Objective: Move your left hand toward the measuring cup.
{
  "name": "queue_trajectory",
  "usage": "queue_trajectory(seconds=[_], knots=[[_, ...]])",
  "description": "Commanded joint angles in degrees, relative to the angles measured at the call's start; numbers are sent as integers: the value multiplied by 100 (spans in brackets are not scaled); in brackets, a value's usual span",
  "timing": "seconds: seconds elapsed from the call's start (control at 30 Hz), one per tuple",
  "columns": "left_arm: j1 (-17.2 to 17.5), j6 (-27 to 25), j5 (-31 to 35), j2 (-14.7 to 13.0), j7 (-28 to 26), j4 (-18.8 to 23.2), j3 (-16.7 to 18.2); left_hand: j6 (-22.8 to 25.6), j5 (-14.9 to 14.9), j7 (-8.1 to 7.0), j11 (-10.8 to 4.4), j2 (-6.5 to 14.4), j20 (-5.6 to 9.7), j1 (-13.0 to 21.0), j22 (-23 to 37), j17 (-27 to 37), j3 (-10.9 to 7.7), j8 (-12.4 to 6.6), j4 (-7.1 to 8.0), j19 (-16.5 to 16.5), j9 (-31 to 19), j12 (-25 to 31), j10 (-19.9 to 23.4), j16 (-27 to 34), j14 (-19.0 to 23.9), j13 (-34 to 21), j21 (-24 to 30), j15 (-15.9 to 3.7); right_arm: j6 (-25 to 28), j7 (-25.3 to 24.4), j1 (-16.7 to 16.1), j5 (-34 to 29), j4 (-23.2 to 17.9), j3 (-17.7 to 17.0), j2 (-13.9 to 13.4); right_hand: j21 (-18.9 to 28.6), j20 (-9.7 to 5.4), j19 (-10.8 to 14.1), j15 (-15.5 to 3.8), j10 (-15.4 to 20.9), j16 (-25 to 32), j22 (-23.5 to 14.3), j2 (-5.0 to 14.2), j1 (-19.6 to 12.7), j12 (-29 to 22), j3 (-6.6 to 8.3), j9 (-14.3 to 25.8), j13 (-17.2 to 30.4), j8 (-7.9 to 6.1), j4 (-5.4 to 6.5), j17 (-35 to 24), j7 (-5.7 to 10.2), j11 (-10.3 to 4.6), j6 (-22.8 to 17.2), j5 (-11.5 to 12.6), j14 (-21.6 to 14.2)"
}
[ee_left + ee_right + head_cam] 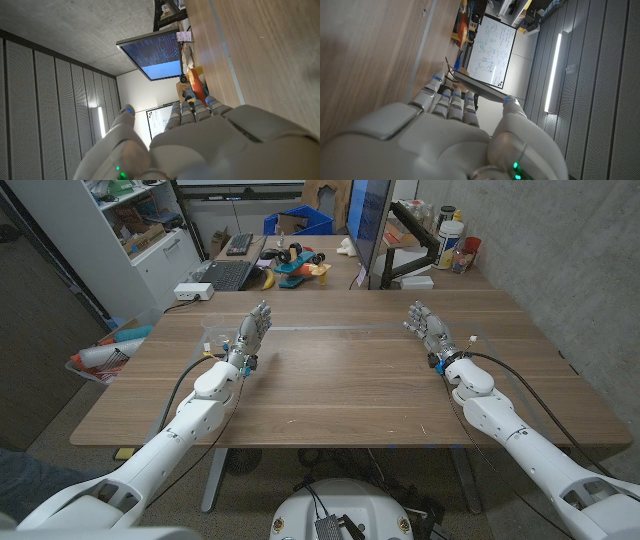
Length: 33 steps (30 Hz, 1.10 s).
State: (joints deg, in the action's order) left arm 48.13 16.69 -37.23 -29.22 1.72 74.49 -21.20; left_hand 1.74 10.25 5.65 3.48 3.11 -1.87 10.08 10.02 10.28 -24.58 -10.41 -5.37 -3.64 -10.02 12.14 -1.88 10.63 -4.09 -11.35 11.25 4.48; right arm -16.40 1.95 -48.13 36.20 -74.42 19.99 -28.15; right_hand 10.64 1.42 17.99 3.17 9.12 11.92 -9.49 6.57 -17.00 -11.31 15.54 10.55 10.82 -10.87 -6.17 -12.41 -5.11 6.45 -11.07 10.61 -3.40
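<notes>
My left hand [252, 332] stands over the back left part of the wooden table [340, 390], fingers straight and apart, holding nothing. A small clear measuring cup sits on the table just left of that hand. In the left wrist view the palm side of the left hand [200, 145] shows, its fingers pointing along the table toward the far edge. My right hand [428, 330] stands the same way at the back right, fingers apart and empty; its palm side shows in the right wrist view.
Past the table's far edge stand a dark monitor [365, 220], a laptop [225, 275], some colourful toys [295, 265] and bottles [455, 240]. A bin [100, 358] sits on the floor to the left. A concrete wall runs along the right.
</notes>
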Motion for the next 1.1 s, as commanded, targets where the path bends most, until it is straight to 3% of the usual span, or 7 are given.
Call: queue_trajectory(seconds=[0.03,1.1], knots=[[5,14,1,-6,11,-11,20,0,37,51,52,15,24,62,28,10,-31,-37,-4,-42,-22,24,-1,22,15,-11,31,63,168,198,-36,-350,45,-322,267,39,3,50,-17,52,40,-27,-1,-70,-27,37,15,30,-38,-7,-23,3,16,-55,38,-44],[137,20,66,-175,-26,279,71,-5,34,49,49,26,-47,63,31,12,-18,-32,-16,-63,-22,19,-6,15,7,-12,21,66,340,386,-180,-741,-39,-737,620,37,8,51,-13,57,40,-27,6,-68,-24,25,15,32,-34,-12,-24,27,7,-60,36,-44]])
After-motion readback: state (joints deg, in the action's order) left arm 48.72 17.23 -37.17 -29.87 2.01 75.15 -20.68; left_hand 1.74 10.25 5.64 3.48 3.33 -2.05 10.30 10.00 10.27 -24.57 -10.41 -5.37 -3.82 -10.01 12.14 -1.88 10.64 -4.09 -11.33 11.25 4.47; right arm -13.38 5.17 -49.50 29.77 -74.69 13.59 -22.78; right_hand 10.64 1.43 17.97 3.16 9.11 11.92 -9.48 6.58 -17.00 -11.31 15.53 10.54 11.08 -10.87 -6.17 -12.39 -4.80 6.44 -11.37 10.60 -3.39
